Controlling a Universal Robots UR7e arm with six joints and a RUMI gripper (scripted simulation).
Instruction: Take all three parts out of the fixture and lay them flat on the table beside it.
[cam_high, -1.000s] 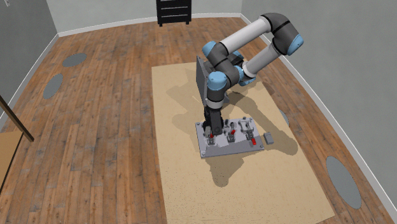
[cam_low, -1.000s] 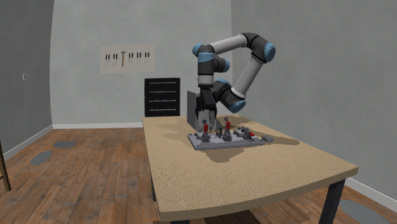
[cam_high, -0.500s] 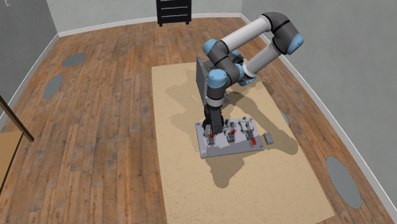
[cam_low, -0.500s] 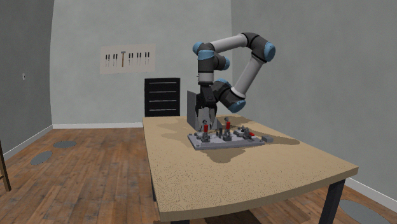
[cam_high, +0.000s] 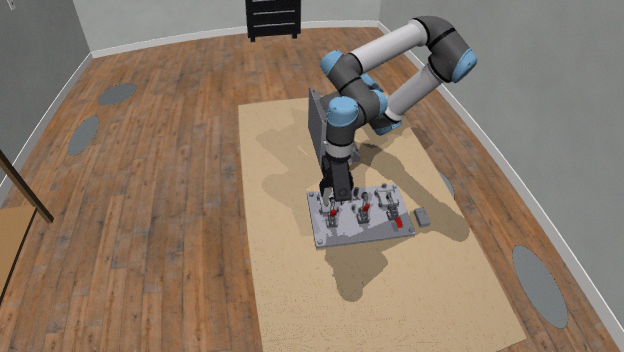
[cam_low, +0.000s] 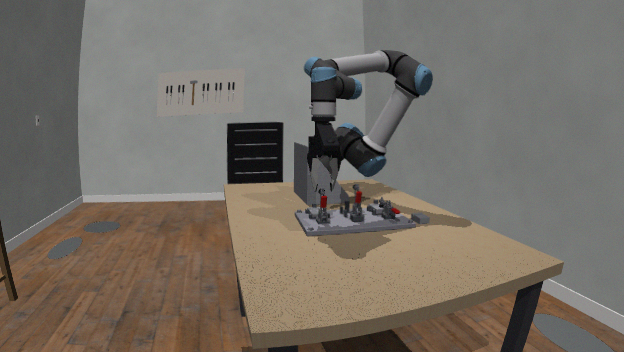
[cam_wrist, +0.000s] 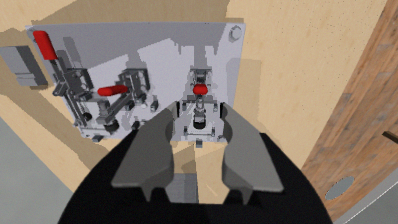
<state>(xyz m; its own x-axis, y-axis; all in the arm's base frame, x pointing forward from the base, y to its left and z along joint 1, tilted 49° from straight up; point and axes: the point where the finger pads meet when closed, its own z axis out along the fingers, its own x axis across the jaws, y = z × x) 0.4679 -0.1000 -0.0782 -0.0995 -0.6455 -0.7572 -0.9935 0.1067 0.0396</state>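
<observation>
Hanging above the fixture (cam_high: 350, 235), the jaws stand partly spread and empty; parts are hard to distinguish.

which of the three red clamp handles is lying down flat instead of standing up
The red handle at the fixture end beside the loose grey block lies flat; the other two handles stand upright, nearer the gripper.

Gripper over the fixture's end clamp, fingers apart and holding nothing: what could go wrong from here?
1. The gripper hangs open above the clamp with the upright red handle; descending, a finger may strike the clamp hardware.
2. The neighbouring clamp sits close; a sideways move could clip it.
3. One part lies beside the fixture; placements could crowd it.
</observation>
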